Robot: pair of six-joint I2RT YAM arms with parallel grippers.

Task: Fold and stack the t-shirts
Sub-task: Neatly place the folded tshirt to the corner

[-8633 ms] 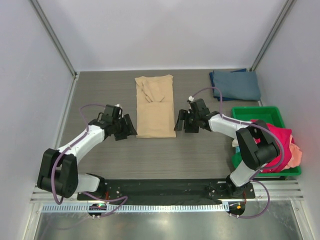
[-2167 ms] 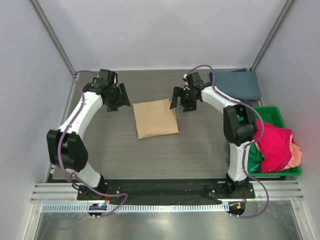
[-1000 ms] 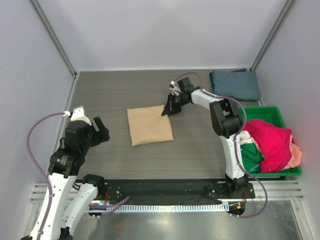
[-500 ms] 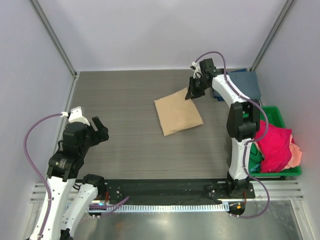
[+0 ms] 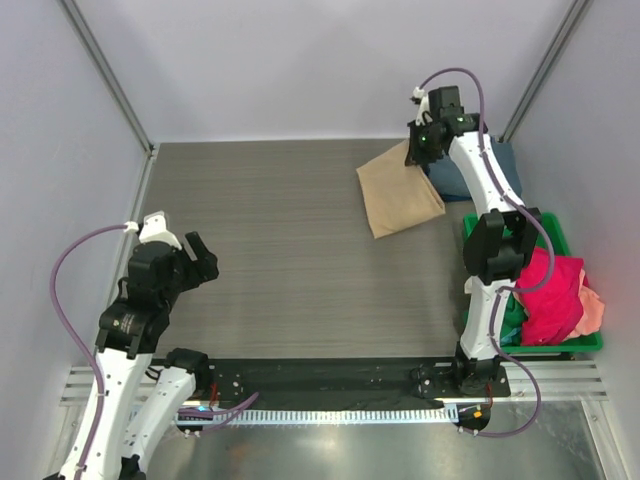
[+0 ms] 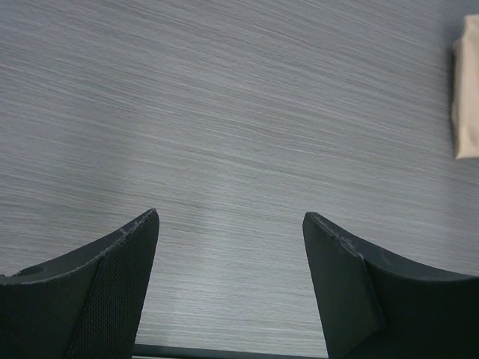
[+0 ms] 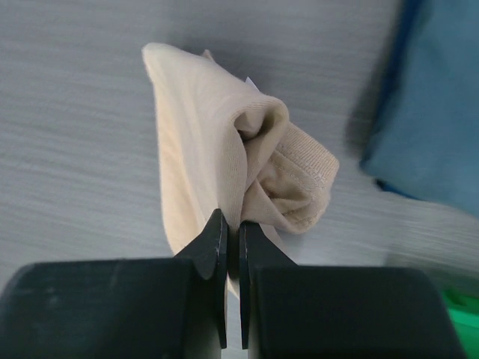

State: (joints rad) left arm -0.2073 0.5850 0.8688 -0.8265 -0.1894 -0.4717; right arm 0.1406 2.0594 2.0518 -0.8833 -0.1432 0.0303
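Note:
My right gripper is shut on the far corner of the folded tan t-shirt, which hangs lifted at the back right. Its lower edge trails toward the table. A folded slate blue t-shirt lies just right of it on the table, partly hidden by the arm. More t-shirts, magenta, peach and green, are heaped in the green bin. My left gripper hovers open over bare table at the near left, holding nothing.
The green bin stands at the right edge, against the right wall. Grey walls with metal posts close in the table on three sides. The tan shirt's edge shows at the far right of the left wrist view.
My right gripper has carried the tan t-shirt from mid-table up and to the back right, beside the blue one. The left arm has moved up and aside, open.

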